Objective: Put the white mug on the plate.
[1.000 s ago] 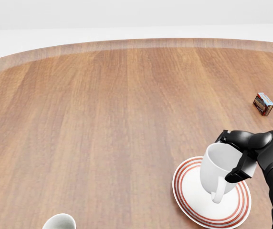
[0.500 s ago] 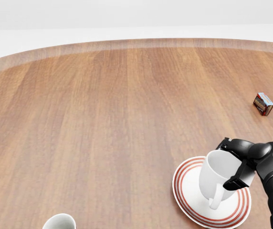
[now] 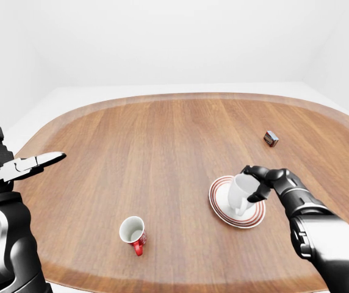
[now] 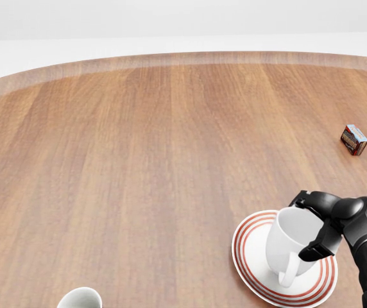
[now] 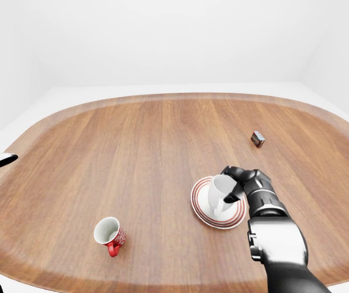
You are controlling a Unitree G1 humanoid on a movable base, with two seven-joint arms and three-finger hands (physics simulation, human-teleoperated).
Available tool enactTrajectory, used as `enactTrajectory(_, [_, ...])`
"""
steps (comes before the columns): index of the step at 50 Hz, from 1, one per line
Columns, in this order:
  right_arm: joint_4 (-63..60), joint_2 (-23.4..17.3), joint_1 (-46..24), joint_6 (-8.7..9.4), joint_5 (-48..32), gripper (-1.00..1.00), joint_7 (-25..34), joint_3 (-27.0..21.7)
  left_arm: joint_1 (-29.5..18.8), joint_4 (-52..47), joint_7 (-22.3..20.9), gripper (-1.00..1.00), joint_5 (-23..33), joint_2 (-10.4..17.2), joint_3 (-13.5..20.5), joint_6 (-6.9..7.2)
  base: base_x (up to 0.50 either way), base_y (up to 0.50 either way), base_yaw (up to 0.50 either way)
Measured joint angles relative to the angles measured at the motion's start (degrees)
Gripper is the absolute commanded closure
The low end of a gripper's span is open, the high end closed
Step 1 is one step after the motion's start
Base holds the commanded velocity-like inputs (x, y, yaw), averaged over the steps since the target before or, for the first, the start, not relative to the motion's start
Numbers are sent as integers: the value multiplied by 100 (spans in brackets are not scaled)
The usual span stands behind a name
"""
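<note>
Head view showed the fingers [image 4: 314, 246] of the right hand [image 4: 337, 221] clamped on the rim of the white mug [image 4: 290, 242]. The mug was tilted, its opening turned toward the top right of the view and its handle pointing down. Its lower part was over the plate [image 4: 253, 276], which had red rings and lay near the table's [image 4: 138, 160] lower right edge; I could not tell if the mug's base touched the plate. The left hand [image 3: 25, 166] stayed off the table's left edge, its fingers apart and holding nothing. A white mug with a red handle [image 5: 108, 234] stood near the lower left edge, well apart from the plate. A small box [image 4: 354, 139] lay near the right edge.
</note>
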Motion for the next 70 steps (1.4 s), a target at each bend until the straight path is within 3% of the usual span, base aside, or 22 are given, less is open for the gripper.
enactTrajectory(4, [1, 1, 9, 0, 3, 100, -10, 0, 3, -8, 1, -100, 2, -3, -1, 0, 0, 0, 0])
enactTrajectory(18, [-2, 1, 34, 0, 62, 46, -60, -11, 9, -71, 14, -100, -8, -3, 13, 0, 0, 0, 0])
enactTrajectory(34, [7, 9, 62, 0, 29, 34, -91, -14, 6, -127, 25, -100, -23, 2, 32, 0, 0, 0, 0])
enactTrajectory(36, [6, 7, 62, 0, 21, 0, -93, -13, 4, -123, 24, -100, -22, 3, 32, 0, 0, 0, 0])
enactTrajectory(44, [-4, 2, 69, 0, 17, -30, -116, -18, 2, -99, 19, -100, -16, -1, 26, 0, 0, 0, 0])
enactTrajectory(46, [-3, 3, 69, 0, 18, -85, -113, -21, 2, -95, 18, -100, -15, -2, 24, 0, 0, 0, 0])
enactTrajectory(49, [-4, 3, 64, 0, 10, -100, -116, -31, 2, -87, 17, -100, -13, -2, 22, 0, 0, 0, 0])
enactTrajectory(70, [-112, -44, -163, 0, 37, -100, -231, -70, 6, 9, -12, -100, 10, -8, 1, 0, 0, 0, 0])
